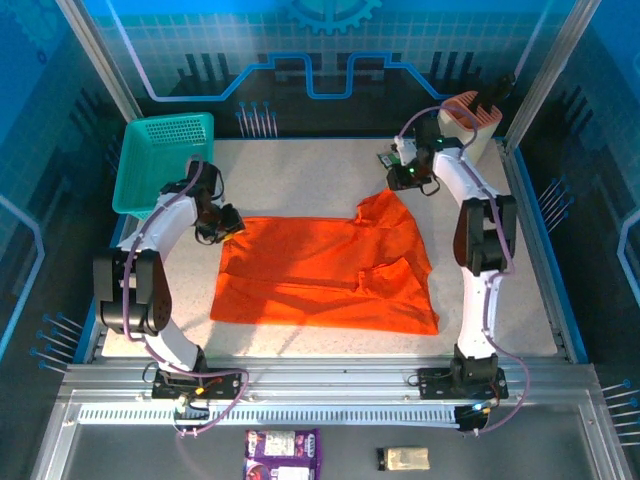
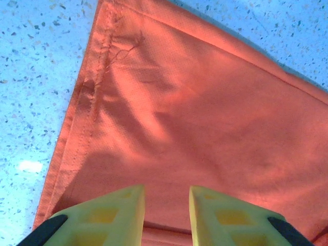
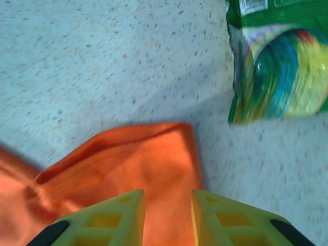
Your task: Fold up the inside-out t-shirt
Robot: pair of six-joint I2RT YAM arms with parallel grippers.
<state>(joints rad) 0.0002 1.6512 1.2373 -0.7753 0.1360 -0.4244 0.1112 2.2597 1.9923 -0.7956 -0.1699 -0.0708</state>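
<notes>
Plain bright orange t-shirt on a white table flecked with dark specks; teal mesh basket at upper left; green packet with rainbow swirls

A teal mesh basket stands at the far left corner of the speckled table, and a green printed packet lies flat on the table's far right part. At the far right corner sits a tan and orange ribbed object, possibly a knife block. Purple packets and a small tan packet lie beyond the near rail.
</notes>
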